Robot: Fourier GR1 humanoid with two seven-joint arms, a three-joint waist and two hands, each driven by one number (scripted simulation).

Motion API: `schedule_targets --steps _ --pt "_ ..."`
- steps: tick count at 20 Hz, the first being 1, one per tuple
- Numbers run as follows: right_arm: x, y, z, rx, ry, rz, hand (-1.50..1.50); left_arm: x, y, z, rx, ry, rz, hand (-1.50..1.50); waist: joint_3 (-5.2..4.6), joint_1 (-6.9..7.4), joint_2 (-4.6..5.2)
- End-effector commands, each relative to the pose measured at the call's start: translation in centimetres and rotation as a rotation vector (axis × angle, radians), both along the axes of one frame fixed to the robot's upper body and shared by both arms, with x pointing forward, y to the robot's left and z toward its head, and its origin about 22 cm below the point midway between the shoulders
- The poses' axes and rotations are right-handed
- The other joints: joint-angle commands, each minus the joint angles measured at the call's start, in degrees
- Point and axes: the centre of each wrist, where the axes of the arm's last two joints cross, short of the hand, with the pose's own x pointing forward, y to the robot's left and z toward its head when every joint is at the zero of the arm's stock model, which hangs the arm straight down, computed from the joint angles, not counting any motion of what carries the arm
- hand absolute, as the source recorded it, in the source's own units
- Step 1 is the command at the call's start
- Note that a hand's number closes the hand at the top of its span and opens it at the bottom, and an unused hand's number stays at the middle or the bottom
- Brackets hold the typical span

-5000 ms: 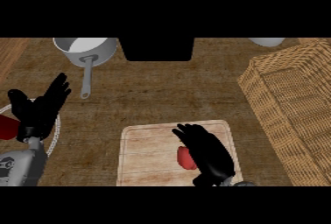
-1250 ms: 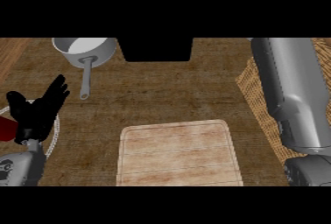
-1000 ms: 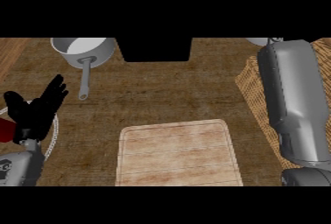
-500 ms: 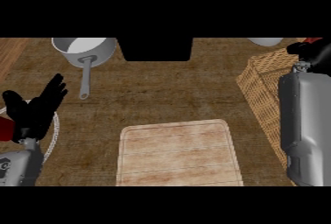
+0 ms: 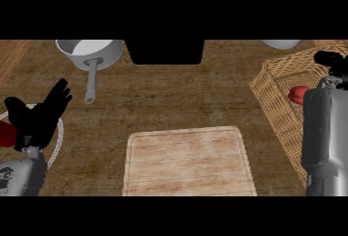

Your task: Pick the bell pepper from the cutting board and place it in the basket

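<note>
Bell pepper (image 5: 298, 94) sits inside basket (image 5: 272, 87), just beside right hand (image 5: 332, 61), whose fingers can't be told. Risk: withdrawing forearm snags basket rim. Left hand (image 5: 39, 119) rests released, far from basket.

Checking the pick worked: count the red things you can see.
2. One, probably the bell pepper, lies in the basket at right, beside the right forearm. Another red thing sits at the left edge, partly behind the left hand. More may be hidden.

Red bell pepper (image 5: 297, 94) in wicker basket (image 5: 272, 87); cutting board (image 5: 189, 161) bare.
</note>
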Motion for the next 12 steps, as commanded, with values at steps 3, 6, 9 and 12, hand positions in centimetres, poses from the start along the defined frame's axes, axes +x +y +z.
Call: schedule_targets --steps 3,6,9,12 --pt "-2.4 -0.7 2.6 0.069 -0.304 -0.139 -1.50 -0.3 0.3 0.1 -0.006 0.004 0.009 0.00 -0.04 -0.33 -0.32" --pt "-4.9 -1.9 3.1 0.108 -0.433 -0.181 -1.50 -1.2 0.6 -0.2 0.012 0.014 0.018 0.00 0.03 -0.57 -0.63" --pt "-8.4 -1.4 4.4 0.098 -0.523 -0.171 -1.50 -0.4 0.2 -0.2 -0.005 0.022 0.033 0.00 -0.02 -1.73 -0.89" --pt "-12.9 -1.6 4.1 0.114 -0.514 -0.168 -1.50 -1.0 -0.2 -0.8 -0.005 0.024 0.028 0.00 -0.03 -1.81 -1.00"
